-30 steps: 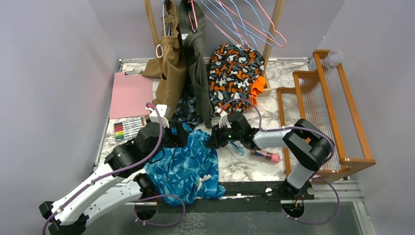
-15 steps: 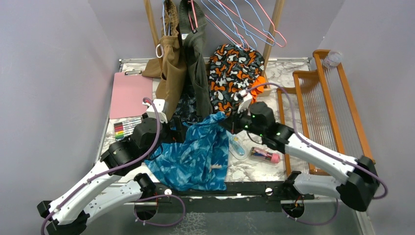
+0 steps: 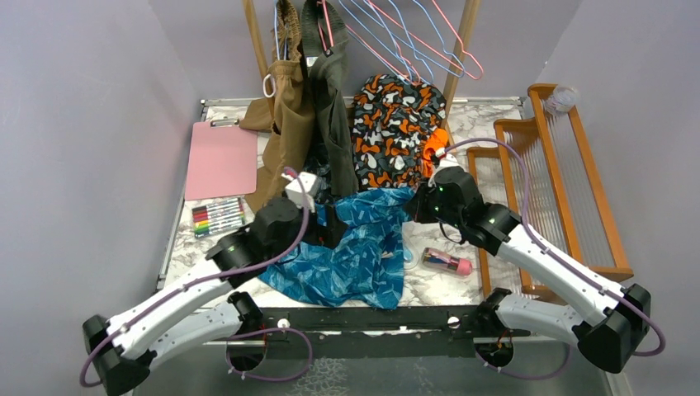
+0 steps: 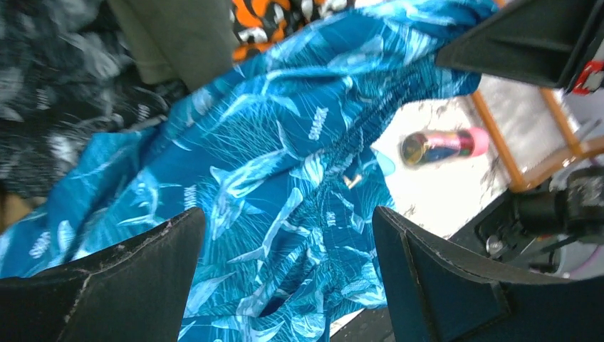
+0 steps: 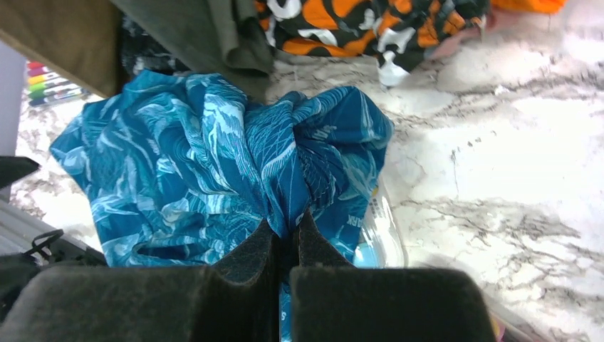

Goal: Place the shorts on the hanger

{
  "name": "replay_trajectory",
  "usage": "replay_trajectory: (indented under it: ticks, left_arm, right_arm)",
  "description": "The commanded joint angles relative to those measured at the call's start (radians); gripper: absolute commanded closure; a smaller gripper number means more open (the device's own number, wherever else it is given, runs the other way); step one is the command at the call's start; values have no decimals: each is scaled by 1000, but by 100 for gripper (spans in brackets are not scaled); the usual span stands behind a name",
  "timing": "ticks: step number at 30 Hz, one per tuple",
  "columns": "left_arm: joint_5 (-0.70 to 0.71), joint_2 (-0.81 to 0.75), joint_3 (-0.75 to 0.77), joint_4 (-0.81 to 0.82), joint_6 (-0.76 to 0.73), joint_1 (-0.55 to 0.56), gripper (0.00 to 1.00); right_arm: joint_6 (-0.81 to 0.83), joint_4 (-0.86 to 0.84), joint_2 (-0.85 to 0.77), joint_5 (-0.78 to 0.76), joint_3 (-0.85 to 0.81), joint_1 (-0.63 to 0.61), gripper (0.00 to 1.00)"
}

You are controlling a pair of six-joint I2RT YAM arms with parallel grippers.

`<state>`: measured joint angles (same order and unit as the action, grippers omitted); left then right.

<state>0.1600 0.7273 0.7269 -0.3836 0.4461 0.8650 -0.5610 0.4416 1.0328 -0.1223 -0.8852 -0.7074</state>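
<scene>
**Right gripper** (image 3: pixel 418 206): the jaws are closed together on a gathered fold of the shorts (image 3: pixel 357 252). In the right wrist view both fingertips (image 5: pixel 265 242) pinch the bunched blue fabric, with cloth showing above and on both sides of them. In the top view this gripper sits just right of centre, at the upper right corner of the garment.

**Left gripper** (image 3: pixel 323 221): the jaws stand wide apart and hold nothing. In the left wrist view the two fingers (image 4: pixel 142 263) frame the lower corners of the picture, and the printed fabric lies beyond the gap between them. Whether either finger touches the cloth cannot be told.

**Shorts**: they lie crumpled on the marble table (image 3: pixel 479 124) at the centre and lower centre of the top view. They run from the table's near edge up to the right gripper and sit between the two arms.

**Hanger** (image 3: pixel 394 40): a light-blue wire hanger hangs among pink ones at the top centre of the frame, well apart from the shorts.

**Surroundings**:
- Tan garment (image 3: pixel 285 124) and olive garment (image 3: pixel 332 107) hang at upper centre.
- The orange, black and white patterned garment (image 3: pixel 394 132) lies just above the shorts.
- A pink clipboard (image 3: pixel 221 158) and a set of markers (image 3: pixel 216 216) lie at the left.
- A pink-capped bottle (image 3: pixel 446 262) lies right of the shorts.
- A wooden rack (image 3: pixel 545 177) stands at the right edge.
</scene>
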Motion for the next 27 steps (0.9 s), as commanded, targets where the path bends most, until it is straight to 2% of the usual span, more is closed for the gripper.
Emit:
replay_trajectory:
  ticks: [1,5,8,10,15,27]
  left_arm:
    - [-117,127,-15,56,30,50,11]
    - [59,204,3,45,58,224,11]
    - [243,290,42,-7,100,365,11]
    - [317,347,64,-43,136,428,11]
    - [369,471,100,-53,181,470,11]
    - [412,771,229,-106,152,501,11]
  right_arm:
    - [-66,21,21,3,32,35,99]
    - [-81,-12,59,34,46,61,99]
    - [-86,-31,83,52,52,74,99]
    - [-89,-43,90,60,56,78,99]
    - [-91,-49,87,77,68,80,99]
    - [-91,-35,34,113,106,80,99]
